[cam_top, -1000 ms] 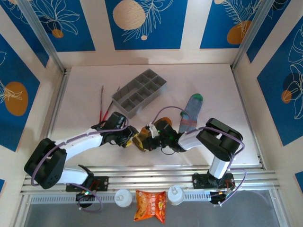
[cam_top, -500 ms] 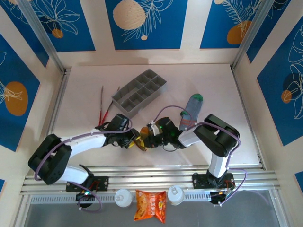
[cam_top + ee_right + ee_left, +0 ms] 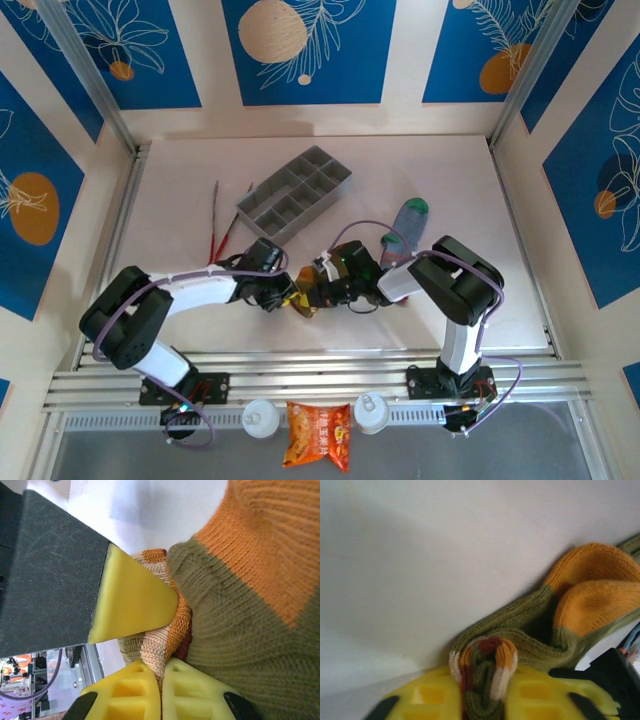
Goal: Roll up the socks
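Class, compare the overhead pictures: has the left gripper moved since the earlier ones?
Yes. The left gripper has shifted slightly right, further from the red-tipped sticks, which lie where they were.

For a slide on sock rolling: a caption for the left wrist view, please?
Left fingers clamp the striped cuff of the olive sock, its orange toe bunched on the white table.

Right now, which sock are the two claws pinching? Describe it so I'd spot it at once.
Look at the near middle of the white table, where the two arms meet. The olive-brown sock bunched between the left gripper and right gripper has an orange toe and striped cuff, unlike the grey-blue sock, green-toed, lying farther back.
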Controlling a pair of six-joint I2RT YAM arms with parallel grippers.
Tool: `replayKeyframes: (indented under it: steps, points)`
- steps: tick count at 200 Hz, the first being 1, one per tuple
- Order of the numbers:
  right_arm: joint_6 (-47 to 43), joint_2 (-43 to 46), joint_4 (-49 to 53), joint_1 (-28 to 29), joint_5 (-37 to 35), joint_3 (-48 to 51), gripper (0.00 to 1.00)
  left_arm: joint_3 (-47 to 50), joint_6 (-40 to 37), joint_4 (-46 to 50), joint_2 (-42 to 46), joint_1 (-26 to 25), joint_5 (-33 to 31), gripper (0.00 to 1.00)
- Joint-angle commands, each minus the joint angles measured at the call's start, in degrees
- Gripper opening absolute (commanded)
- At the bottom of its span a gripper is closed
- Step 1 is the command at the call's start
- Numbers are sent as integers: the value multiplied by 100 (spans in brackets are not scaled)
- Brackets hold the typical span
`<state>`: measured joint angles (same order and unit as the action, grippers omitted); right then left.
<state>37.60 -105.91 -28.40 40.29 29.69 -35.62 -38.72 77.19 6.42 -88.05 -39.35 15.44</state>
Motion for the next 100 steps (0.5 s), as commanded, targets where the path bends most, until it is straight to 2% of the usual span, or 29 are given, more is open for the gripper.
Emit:
replayKeyframes:
  steps: [1, 39, 73, 100]
  points:
    - [-511, -671, 2924, -88, -1686, 169, 0, 5, 78, 708, -480, -196, 38, 0]
    - [-1831, -617, 3991, 252, -2045, -957, 1, 465, 563, 1864, -126, -214, 112, 0]
    - [-2935, -231, 4344, 725, -2184, -1462, 22, 608, 1010, 2252, 64, -241, -109, 0]
    - [-3297, 610, 3972, 795, -2285, -1059, 34, 151, 1174, 2480, -205, -387, -222, 0]
